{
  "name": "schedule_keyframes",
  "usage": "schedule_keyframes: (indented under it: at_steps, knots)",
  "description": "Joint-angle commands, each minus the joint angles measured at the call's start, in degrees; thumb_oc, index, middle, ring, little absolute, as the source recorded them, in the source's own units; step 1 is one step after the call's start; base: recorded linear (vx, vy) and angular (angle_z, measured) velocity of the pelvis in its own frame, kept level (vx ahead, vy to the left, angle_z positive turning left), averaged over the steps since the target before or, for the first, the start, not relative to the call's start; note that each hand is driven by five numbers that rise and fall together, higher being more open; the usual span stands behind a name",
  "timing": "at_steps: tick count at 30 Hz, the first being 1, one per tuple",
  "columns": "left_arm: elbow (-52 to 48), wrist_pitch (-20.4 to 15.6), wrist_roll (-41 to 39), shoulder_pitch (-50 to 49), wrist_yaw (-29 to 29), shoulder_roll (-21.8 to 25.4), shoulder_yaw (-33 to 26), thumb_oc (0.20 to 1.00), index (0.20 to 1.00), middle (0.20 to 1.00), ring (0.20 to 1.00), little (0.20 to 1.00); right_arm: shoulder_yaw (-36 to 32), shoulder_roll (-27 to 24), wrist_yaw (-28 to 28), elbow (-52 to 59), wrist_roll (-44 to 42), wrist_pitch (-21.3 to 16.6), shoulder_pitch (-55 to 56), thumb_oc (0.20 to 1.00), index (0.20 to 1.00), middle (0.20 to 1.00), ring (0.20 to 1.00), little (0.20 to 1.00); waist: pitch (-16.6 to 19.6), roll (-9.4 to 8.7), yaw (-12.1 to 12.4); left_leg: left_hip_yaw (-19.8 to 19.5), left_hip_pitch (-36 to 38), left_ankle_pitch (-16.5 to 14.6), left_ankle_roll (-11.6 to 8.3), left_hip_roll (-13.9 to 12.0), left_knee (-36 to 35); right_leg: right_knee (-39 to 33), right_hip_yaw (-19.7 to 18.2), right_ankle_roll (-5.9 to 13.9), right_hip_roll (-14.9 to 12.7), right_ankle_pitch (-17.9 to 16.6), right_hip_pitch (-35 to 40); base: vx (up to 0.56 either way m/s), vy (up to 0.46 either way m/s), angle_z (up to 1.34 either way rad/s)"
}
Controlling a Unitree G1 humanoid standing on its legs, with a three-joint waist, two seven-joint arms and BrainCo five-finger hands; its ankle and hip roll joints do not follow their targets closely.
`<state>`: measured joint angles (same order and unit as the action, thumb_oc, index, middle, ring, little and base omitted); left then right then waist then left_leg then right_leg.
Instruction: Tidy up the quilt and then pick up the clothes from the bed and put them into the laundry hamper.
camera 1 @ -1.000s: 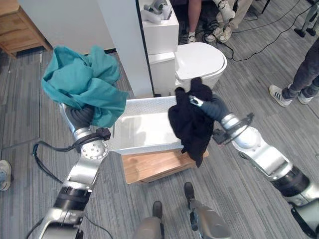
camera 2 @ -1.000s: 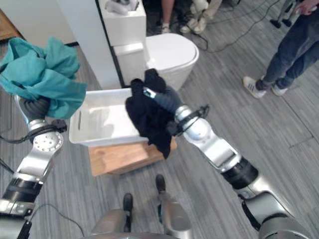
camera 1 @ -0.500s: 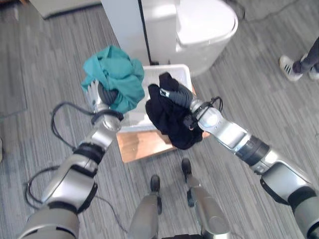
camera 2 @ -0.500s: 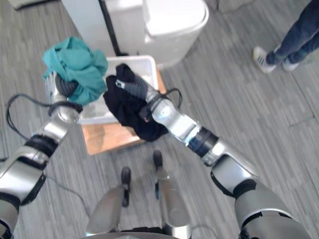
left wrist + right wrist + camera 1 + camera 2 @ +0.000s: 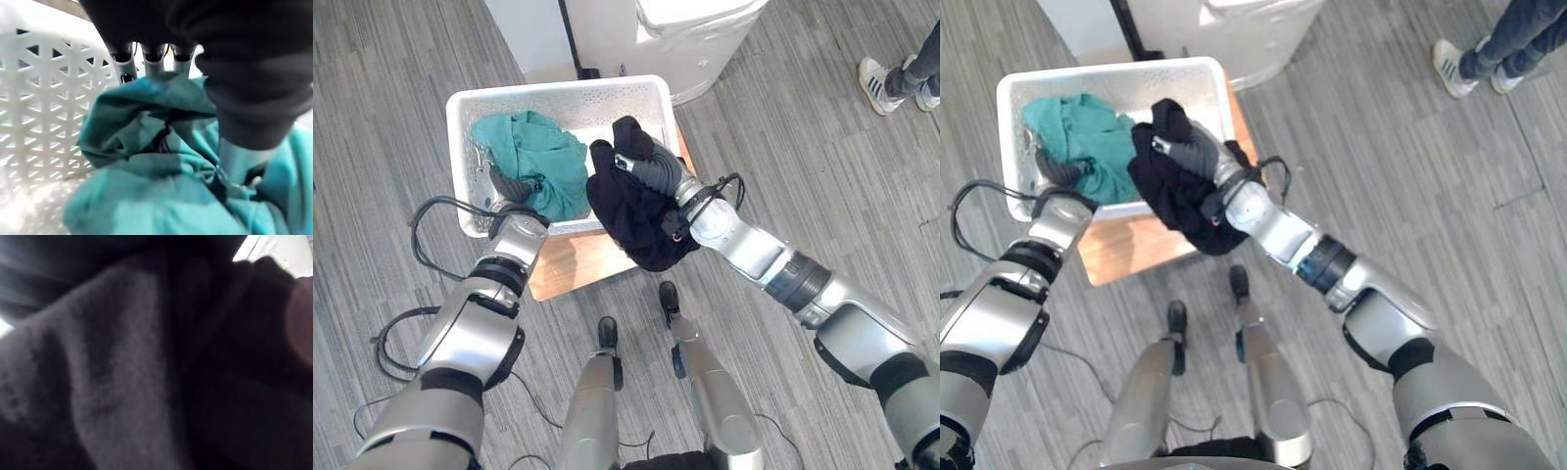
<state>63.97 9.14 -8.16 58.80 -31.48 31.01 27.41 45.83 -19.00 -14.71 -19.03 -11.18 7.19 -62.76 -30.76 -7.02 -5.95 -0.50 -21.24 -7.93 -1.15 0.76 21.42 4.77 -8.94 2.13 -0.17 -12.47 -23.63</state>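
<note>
Even bright indoor light, soft shadows, head views slightly soft, wrist views blurred close-up, right wrist view dark

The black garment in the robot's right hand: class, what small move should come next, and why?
Probably carry the right hand a little further in over the white hamper before letting go: the black garment hangs over the near rim, partly outside above the wooden stand, while the teal garment in the left hand lies inside.

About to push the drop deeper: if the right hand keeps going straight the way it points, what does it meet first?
Probably the white hamper: the right hand, wrapped in the black garment, points over its front rim toward the interior beside the teal garment. Depth is unclear.
</note>
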Motion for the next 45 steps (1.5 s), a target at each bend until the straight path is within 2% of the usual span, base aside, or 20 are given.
schedule_keyframes:
  at_steps: [1, 4, 6, 7, 8, 11, 15, 19, 22, 26, 27, 29, 30, 32, 33, 35, 38, 40, 41, 45]
  knots:
    - [-0.27, -2.42, 1.94, 0.82, -1.22, 0.98, 0.33, 1.0, 1.0, 1.0, 1.0, 1.0, -4.53, -0.23, -5.25, 1.61, 3.71, -6.49, -2.76, 0.2, 0.2, 0.2, 0.2, 0.2, 0.97, 1.57, 0.67, -1.9, 0.98, 6.54, 0.84, -1.62, -6.67, 6.79, -2.08, 3.34, -1.12, 7.16, 1.39, -0.01, 0.05, -0.03]
    - [-0.53, -2.5, 1.93, 0.33, -1.5, 1.01, 0.48, 1.0, 1.0, 1.0, 1.0, 1.0, -6.46, -1.2, -6.83, 1.8, 5.08, -9.1, -3.19, 0.2, 0.2, 0.2, 0.2, 0.2, 0.98, 1.27, 0.92, -2.14, 2.6, 6.32, 0.79, -1.78, -7.45, 5.93, -1.98, 3.55, -1.23, 7.11, 3.09, -0.01, 0.001, -0.07]
    - [-0.79, -3.15, 2.71, -1.18, -1.85, 0.92, -0.03, 1.0, 1.0, 1.0, 1.0, 1.0, -8.82, -2.33, -8.01, 2.6, 7.04, -12.74, -3.98, 0.2, 0.2, 0.2, 0.2, 0.2, 2.0, 0.67, 1.18, -2.24, 4.2, 5.98, 0.82, -1.94, -8.1, 5.14, -1.96, 3.79, -1.24, 7.1, 4.81, 0.0, 0.0, 0.0]
    - [-0.8, -3.15, 2.71, -1.19, -1.85, 0.92, -0.03, 1.0, 1.0, 1.0, 1.0, 1.0, -8.82, -2.32, -8.02, 2.58, 7.04, -12.76, -3.97, 0.2, 0.2, 0.2, 0.2, 0.2, 2.02, 0.65, 1.18, -2.23, 4.21, 6.01, 0.83, -1.93, -8.15, 5.12, -1.97, 3.79, -1.25, 7.09, 4.8, 0.03, 0.004, 0.01]
    - [-1.02, -3.64, 3.61, -2.1, -2.3, 0.71, -0.25, 1.0, 1.0, 1.0, 1.0, 1.0, -10.2, -3.04, -8.02, 3.62, 8.31, -14.77, -4.81, 0.2, 0.2, 0.2, 0.2, 0.2, 3.12, 0.29, 1.2, -2.15, 5.14, 5.77, 0.82, -2.01, -8.44, 4.67, -2.03, 3.96, -1.25, 7.04, 5.71, 0.0, 0.0, 0.0]
    - [-2.63, -3.78, 4.74, -3.32, -2.55, 0.5, -0.56, 1.0, 1.0, 1.0, 1.0, 1.0, -12.38, -4.92, -6.05, 7.15, 10.31, -17.01, -5.59, 0.2, 0.2, 0.2, 0.2, 0.2, 4.62, -0.19, 1.3, -2.22, 6.21, 5.33, 0.74, -2.15, -8.19, 4.44, -2.15, 4.31, -1.29, 6.96, 6.93, 0.05, 0.006, -0.04]
    - [-3.96, -3.71, 7.11, -3.7, -2.03, 0.58, -1.04, 1.0, 1.0, 1.0, 1.0, 1.0, -12.64, -6.13, -4.85, 10.13, 12.27, -17.18, -7.36, 0.2, 0.2, 0.2, 0.2, 0.2, 5.41, -0.48, 2.2, -2.75, 6.29, 5.6, 0.63, -2.37, -8.49, 3.88, -1.83, 4.39, -1.5, 6.73, 7.52, -0.01, -0.016, -0.01]
    - [-3.69, -4.88, 8.61, -4.19, -0.93, 0.92, -1.78, 1.0, 1.0, 1.0, 1.0, 1.0, -11.16, -5.69, -4.97, 12.3, 15.29, -15.26, -9.59, 0.2, 0.2, 0.2, 0.2, 0.2, 5.95, -0.56, 3.31, -3.24, 7.48, 6.31, 0.32, -2.26, -11.3, 1.84, -1.14, 4.39, -1.94, 6.35, 8.46, -0.05, 0.012, 0.01]
    - [-2.67, -5.75, 8.6, -4.09, -0.29, 1.25, -1.77, 1.0, 1.0, 1.0, 1.0, 1.0, -10.27, -5.67, -5.28, 11.91, 14.5, -16.16, -10.0, 0.2, 0.2, 0.2, 0.2, 0.2, 6.47, -0.62, 3.53, -3.24, 8.44, 6.47, 0.33, -2.14, -12.57, 1.15, -0.9, 4.46, -1.85, 6.41, 9.04, -0.02, 0.056, 0.07]
    - [-1.17, -6.53, 8.02, -3.2, -0.31, 2.03, -1.37, 1.0, 1.0, 1.0, 1.0, 1.0, -10.58, -4.71, -4.57, 13.64, 8.39, -19.29, -10.0, 0.2, 0.2, 0.2, 0.2, 0.2, 7.58, -1.48, 3.9, -3.19, 9.0, 6.47, -0.03, -2.32, -13.16, 0.08, -0.5, 4.66, -1.61, 6.23, 9.97, -0.01, 0.019, -0.01]
    - [-1.18, -6.06, 8.2, -2.46, -0.64, 2.11, -1.38, 1.0, 1.0, 1.0, 1.0, 1.0, -10.71, -3.46, -3.62, 15.03, 8.22, -18.5, -9.8, 0.2, 0.2, 0.2, 0.2, 0.2, 8.01, -2.48, 4.14, -3.04, 8.71, 6.09, -0.04, -2.25, -12.75, -0.61, -0.57, 4.84, -1.56, 5.94, 10.05, -0.01, -0.051, -0.07]
    - [-1.07, -5.87, 7.51, -1.35, -0.99, 2.12, -0.79, 1.0, 1.0, 1.0, 1.0, 1.0, -10.04, -2.55, -2.81, 15.9, 9.47, -17.51, -9.83, 0.2, 0.2, 0.2, 0.2, 0.2, 8.05, -3.26, 4.25, -2.93, 7.78, 5.95, -0.1, -2.35, -11.69, -0.43, -0.58, 4.79, -1.26, 5.72, 9.56, -0.02, -0.083, -0.16]
    - [-0.65, -6.37, 7.88, 0.58, -0.43, 1.85, 0.1, 1.0, 1.0, 1.0, 1.0, 1.0, -8.67, -1.42, -2.03, 16.28, 13.58, -15.85, -10.14, 0.2, 0.2, 0.2, 0.2, 0.2, 7.57, -3.85, 4.35, -3.02, 6.06, 5.89, -0.17, -2.45, -9.69, 0.66, -0.46, 4.51, -0.83, 5.62, 8.27, -0.01, -0.091, -0.16]
    - [-0.72, -6.79, 8.48, 1.76, -0.04, 1.52, 0.82, 1.0, 1.0, 1.0, 1.0, 1.0, -7.78, -0.93, -1.7, 16.15, 15.9, -14.97, -10.36, 0.2, 0.2, 0.2, 0.2, 0.2, 7.05, -3.97, 4.41, -3.22, 4.64, 5.86, -0.13, -2.44, -8.25, 1.58, -0.26, 4.3, -0.67, 5.59, 7.17, -0.02, -0.065, -0.03]
    - [-0.87, -7.05, 8.88, 2.44, 0.19, 1.27, 1.27, 1.0, 1.0, 1.0, 1.0, 1.0, -7.27, -0.72, -1.35, 15.99, 17.08, -14.41, -10.53, 0.2, 0.2, 0.2, 0.2, 0.2, 6.76, -3.9, 4.38, -3.4, 3.64, 5.84, -0.1, -2.41, -7.37, 2.19, -0.11, 4.19, -0.6, 5.58, 6.38, -0.05, -0.046, 0.16]
    - [-2.34, -8.32, 9.66, 5.37, 0.86, -0.19, 3.72, 1.0, 1.0, 1.0, 1.0, 1.0, -4.97, 0.08, -0.63, 14.19, 21.13, -13.35, -10.98, 0.2, 0.2, 0.2, 0.2, 0.2, 3.88, -2.65, 4.32, -4.3, -0.41, 6.76, 0.06, -1.89, -4.86, 4.85, 0.01, 3.68, -0.74, 5.15, 2.6, -0.07, -0.023, 0.25]
    - [-4.39, -9.28, 10.95, 5.84, 1.66, -1.21, 4.34, 1.0, 1.0, 1.0, 1.0, 1.0, -2.56, 1.06, -2.11, 9.98, 21.41, -12.06, -11.02, 0.2, 0.2, 0.2, 0.2, 0.2, 0.97, -0.73, 4.41, -5.61, -4.68, 8.35, 0.2, -1.04, -4.61, 6.88, 0.32, 3.33, -1.53, 4.57, -2.42, -0.05, -0.018, 0.38]
    - [-4.42, -10.35, 10.76, 5.65, 1.65, -1.18, 4.49, 1.0, 1.0, 1.0, 1.0, 1.0, -1.25, 1.93, -2.8, 7.81, 22.14, -12.04, -11.08, 0.2, 0.2, 0.2, 0.2, 0.2, 0.97, -0.09, 4.24, -6.37, -6.75, 9.01, 0.25, -0.45, -4.89, 7.39, 0.6, 3.06, -1.69, 4.4, -4.89, -0.04, 0.053, 0.49]
    - [-4.33, -12.54, 9.33, 5.71, 1.25, -1.12, 4.27, 1.0, 1.0, 1.0, 1.0, 1.0, 0.89, 3.06, -3.47, 4.98, 23.3, -12.04, -11.72, 0.2, 0.2, 0.2, 0.2, 0.2, 0.97, 0.71, 3.9, -6.41, -9.01, 9.74, 0.32, -0.2, -5.36, 7.52, 0.67, 2.57, -1.63, 4.14, -7.65, -0.04, 0.113, 0.46]
    - [-4.79, -15.29, 7.42, 7.2, 0.82, -2.35, 4.75, 1.0, 1.0, 1.0, 1.0, 1.0, 3.7, 4.97, -1.92, 0.76, 24.82, -12.99, -12.3, 0.2, 0.2, 0.2, 0.2, 0.2, 0.97, 1.75, 2.68, -5.38, -12.46, 10.53, 0.19, -0.26, -5.0, 8.18, 0.29, 1.96, -1.24, 3.45, -11.96, -0.01, 0.116, 0.1]
